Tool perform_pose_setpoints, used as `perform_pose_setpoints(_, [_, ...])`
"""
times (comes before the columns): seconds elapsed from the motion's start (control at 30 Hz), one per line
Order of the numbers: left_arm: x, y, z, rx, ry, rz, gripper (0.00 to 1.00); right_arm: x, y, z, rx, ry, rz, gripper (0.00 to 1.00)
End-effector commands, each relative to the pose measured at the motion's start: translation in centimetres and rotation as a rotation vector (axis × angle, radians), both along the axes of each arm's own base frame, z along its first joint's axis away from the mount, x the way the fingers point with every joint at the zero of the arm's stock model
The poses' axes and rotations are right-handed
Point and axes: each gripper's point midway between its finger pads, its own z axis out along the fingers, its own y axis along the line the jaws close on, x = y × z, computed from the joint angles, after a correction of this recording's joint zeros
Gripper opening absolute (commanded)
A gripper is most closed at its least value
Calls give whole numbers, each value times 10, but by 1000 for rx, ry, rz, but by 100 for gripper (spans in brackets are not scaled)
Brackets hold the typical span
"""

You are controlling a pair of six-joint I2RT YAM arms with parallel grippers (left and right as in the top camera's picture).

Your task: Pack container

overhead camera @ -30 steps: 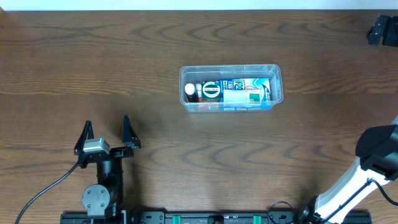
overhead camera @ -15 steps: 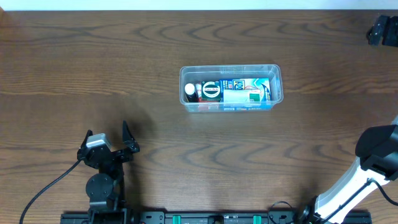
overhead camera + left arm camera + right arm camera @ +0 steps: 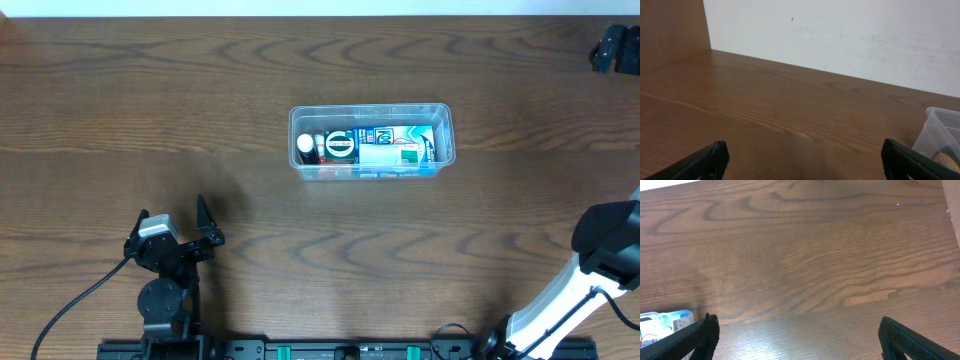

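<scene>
The clear plastic container (image 3: 370, 142) sits mid-table and holds a white-capped bottle (image 3: 305, 145), a round lid and blue and white boxes (image 3: 400, 145). My left gripper (image 3: 172, 225) is open and empty near the front left, well away from the container. The left wrist view shows its jaws (image 3: 805, 152) wide apart and the container's corner (image 3: 942, 132) at the right edge. In the right wrist view my right gripper (image 3: 800, 330) is open and empty over bare wood, with the container's end (image 3: 662, 322) at the lower left.
The right arm (image 3: 608, 240) stands at the right edge of the overhead view. Its gripper is at the far right corner. A white wall (image 3: 840, 35) runs behind the table, with a wooden panel (image 3: 670, 30) at the left.
The left gripper moved down a little toward the table, then held still. The container and the right arm have not moved.
</scene>
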Motion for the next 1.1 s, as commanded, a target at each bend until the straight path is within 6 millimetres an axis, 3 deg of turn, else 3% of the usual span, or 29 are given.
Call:
perform_pose_setpoints(0.0, [-2, 6, -18, -4, 55, 32, 98, -2, -1, 9, -3, -20, -13, 99])
perform_pose_setpoints(0.73, [-2, 6, -18, -5, 55, 32, 98, -2, 2, 14, -8, -31, -8, 99])
perform_pose_setpoints(0.93, [-2, 6, -18, -5, 55, 32, 98, -9, 28, 53, -41, -107, 36, 99])
perform_pose_setpoints(1.07, [-2, 6, -18, -4, 55, 32, 98, -20, 64, 96, -73, -197, 99, 99])
